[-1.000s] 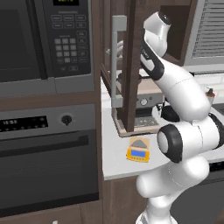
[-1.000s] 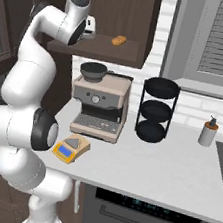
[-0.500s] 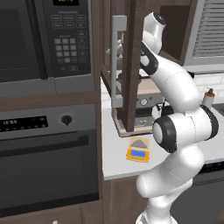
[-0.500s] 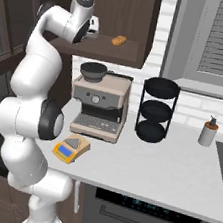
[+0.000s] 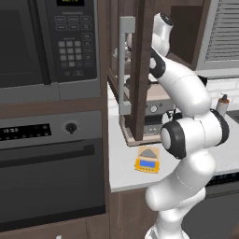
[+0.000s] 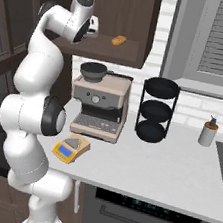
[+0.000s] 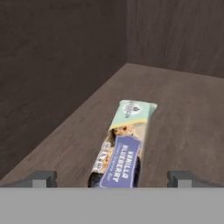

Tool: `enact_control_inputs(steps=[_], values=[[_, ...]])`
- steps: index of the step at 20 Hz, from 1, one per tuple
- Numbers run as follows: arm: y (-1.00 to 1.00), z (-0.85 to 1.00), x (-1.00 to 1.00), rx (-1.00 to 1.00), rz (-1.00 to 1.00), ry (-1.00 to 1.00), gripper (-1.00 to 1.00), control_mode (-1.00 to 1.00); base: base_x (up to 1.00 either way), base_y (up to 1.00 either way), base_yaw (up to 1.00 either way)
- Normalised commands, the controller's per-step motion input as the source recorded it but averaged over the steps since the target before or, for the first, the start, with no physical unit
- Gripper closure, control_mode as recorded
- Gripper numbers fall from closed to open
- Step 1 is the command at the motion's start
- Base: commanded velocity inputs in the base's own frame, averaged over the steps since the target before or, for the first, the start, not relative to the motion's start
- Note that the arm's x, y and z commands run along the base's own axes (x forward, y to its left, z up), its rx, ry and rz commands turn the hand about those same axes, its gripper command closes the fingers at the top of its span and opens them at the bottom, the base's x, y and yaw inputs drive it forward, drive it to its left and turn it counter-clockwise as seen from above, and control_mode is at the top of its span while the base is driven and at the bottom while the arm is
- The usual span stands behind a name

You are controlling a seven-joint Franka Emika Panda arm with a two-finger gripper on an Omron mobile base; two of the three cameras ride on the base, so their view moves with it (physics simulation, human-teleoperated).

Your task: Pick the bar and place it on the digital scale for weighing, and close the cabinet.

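A black microwave (image 5: 46, 42) is built in above a black wall oven (image 5: 49, 172), to the left of the counter (image 6: 166, 167). On the counter an espresso machine (image 6: 100, 107) is set under the cabinet (image 6: 122, 19), with a black three-tier stand (image 6: 156, 110) just to its right and a small soap bottle (image 6: 209, 132) farther right, near the edge of a sink. A slatted window blind (image 6: 215, 40) is seen above the backsplash. The digital scale (image 6: 71, 148) is placed on the counter in front of the espresso machine, its grey platform bare. In the left base view the cabinet's open door (image 5: 137, 70), with its long grey bar handle (image 5: 123, 65), is swung out edge-on between the camera and the shelf, so that much of the interior is hidden there. A small orange object (image 6: 119, 40) is seen on the cabinet shelf in the right base view, to the right of the raised hand.

The bar (image 7: 124, 140) is laid flat on the brown shelf inside the cabinet, a packet with a pale green end and a blue label, angled toward the back corner. The gripper (image 7: 111, 177) is held at shelf height with its fingers (image 7: 41, 177) spread to their full width on either side of the near end of the bar; nothing is gripped, and contact with the packet cannot be made out.
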Motion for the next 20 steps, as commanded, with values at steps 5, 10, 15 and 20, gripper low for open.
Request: enact_control_inputs(steps=[5,10,15,20], values=[[0.12,-0.19,0.03,-0.01,0.00,0.00,-1.00,-1.00,0.00,0.00,0.00],[0.00,-0.30,0.21,0.00,0.00,0.00,-1.00,-1.00,0.00,0.00,0.00],[0.03,-0.34,0.17,-0.01,0.00,0.00,1.00,-1.00,0.00,0.00,0.00],[0.04,-0.06,0.03,0.00,0.00,-0.09,1.00,-1.00,0.00,0.00,0.00]])
